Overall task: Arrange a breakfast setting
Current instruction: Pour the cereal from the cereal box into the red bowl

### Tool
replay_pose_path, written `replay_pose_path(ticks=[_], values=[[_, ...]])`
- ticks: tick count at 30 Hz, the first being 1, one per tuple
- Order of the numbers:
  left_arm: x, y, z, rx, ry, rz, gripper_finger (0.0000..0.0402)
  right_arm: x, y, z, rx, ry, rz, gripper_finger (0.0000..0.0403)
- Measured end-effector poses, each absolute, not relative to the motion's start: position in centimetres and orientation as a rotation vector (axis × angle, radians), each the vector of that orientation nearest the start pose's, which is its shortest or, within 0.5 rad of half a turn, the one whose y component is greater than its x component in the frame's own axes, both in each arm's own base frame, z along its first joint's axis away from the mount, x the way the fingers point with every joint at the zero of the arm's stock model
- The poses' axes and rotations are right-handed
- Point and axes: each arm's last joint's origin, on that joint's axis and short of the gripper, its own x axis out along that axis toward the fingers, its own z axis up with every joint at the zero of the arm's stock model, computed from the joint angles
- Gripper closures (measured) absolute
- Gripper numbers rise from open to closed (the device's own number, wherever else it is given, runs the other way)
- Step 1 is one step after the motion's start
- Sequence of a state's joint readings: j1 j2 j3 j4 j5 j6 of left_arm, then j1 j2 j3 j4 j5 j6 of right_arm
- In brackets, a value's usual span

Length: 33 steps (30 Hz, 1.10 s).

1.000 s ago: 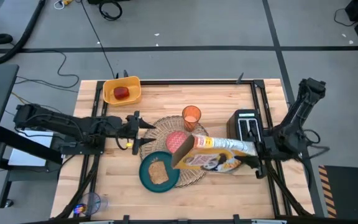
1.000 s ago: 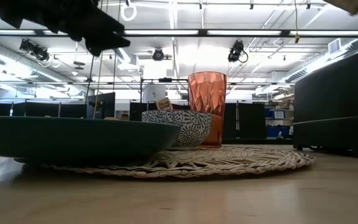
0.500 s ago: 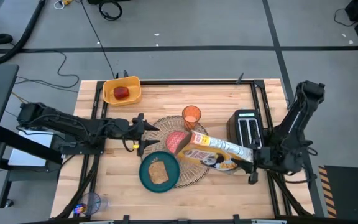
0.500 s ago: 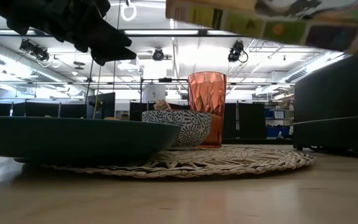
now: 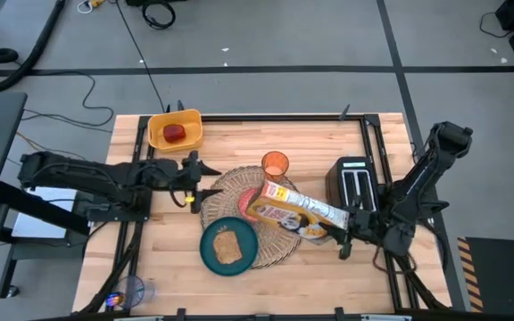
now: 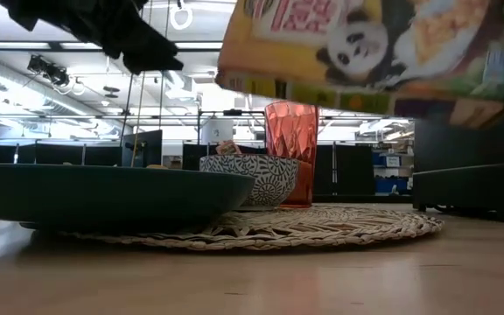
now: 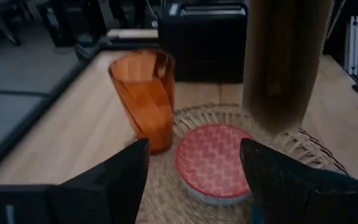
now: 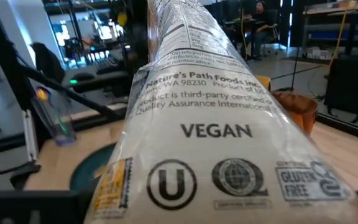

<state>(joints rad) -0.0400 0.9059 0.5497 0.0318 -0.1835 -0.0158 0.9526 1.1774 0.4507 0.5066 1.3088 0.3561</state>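
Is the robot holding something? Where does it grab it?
The right gripper holds the cereal box by its bottom end, tipped over the bowl. The left gripper holds nothing.

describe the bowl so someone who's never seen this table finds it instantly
Start at the round woven placemat mid-table. The bowl sits on it beside the orange cup, under the tilted cereal box held by the right gripper. It alone has a red zigzag inside and a black-and-white patterned outside.

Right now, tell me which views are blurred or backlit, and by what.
Low view: cereal box looms close and soft; ceiling strip lights backlight the cup. Right wrist view: box fills the frame, background blurred. Left wrist view: near fingers dark, soft.
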Motion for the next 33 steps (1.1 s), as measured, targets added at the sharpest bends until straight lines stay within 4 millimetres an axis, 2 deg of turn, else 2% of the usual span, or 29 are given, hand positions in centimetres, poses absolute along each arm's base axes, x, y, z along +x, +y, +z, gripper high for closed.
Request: replay_pose_path(ticks=[3,6,17,33], values=[[19.8,-0.3,26.0,0.049,0.314,0.141,0.0143,15.3,15.5,20.6,0.142,0.061,-0.372,0.0197],[19.8,-0.3,26.6,0.053,0.298,0.135,0.0143,15.4,15.0,20.9,0.154,0.071,-0.362,0.0197],[19.7,-0.3,26.3,0.023,0.331,0.141,0.0143,15.3,12.1,23.3,0.132,0.222,-0.328,0.0197],[19.7,-0.3,26.1,0.006,0.35,0.144,0.0143,15.2,10.0,24.7,0.135,0.271,-0.261,0.0197]])
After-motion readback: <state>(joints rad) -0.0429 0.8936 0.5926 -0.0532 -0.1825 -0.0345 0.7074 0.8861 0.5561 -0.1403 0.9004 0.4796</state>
